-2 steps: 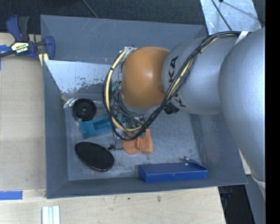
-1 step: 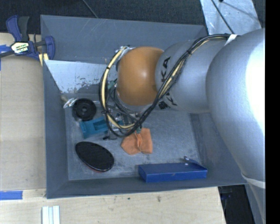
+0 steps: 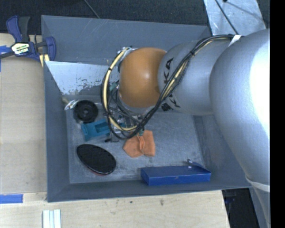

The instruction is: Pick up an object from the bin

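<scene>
My gripper (image 3: 118,123) reaches down in the middle of the bin, mostly hidden under the arm's wrist. Its dark lower part is right beside a small teal block (image 3: 94,129), which lies just to its left. A crumpled orange piece (image 3: 140,145) lies just below and to the right of it. A black round disc (image 3: 86,111) sits to the upper left, next to the teal block.
A black oval thing (image 3: 96,159) lies near the bin's front left. A long blue box (image 3: 175,175) rests along the front wall, with a small metal piece (image 3: 192,164) at its right end. The big arm covers the bin's right and back.
</scene>
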Motion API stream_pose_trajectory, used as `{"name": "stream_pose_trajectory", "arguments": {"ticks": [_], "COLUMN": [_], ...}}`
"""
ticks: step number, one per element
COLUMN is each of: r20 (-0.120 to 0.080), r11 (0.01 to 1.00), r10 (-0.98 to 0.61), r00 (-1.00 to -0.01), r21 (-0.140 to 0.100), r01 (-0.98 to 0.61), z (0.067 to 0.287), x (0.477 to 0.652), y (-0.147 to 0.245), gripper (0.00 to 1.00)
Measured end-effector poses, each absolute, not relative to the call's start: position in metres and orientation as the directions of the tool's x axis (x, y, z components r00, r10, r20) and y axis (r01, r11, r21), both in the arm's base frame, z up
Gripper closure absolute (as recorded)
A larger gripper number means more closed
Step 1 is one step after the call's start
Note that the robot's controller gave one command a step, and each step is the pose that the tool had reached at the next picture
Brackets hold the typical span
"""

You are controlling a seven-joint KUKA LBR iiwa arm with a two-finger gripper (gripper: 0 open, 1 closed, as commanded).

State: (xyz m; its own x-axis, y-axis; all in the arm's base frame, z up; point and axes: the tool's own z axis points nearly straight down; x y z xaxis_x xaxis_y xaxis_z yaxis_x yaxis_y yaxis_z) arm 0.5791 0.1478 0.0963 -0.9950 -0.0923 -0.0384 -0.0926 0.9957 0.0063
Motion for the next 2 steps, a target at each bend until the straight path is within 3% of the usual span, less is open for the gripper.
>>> {"name": "stream_pose_trajectory", "arguments": {"ticks": [1,2], "r20": [-0.014,-0.004], "r11": [0.994,0.994], "r10": [-0.107,-0.107], "r00": [-0.994,-0.994], "r21": [0.001,0.001], "r01": [-0.107,-0.107], "z": [0.2825,0.2772], "x": [0.5825,0.5809], "y": [0.1303,0.1303], "gripper": [1.0,0.0]}}
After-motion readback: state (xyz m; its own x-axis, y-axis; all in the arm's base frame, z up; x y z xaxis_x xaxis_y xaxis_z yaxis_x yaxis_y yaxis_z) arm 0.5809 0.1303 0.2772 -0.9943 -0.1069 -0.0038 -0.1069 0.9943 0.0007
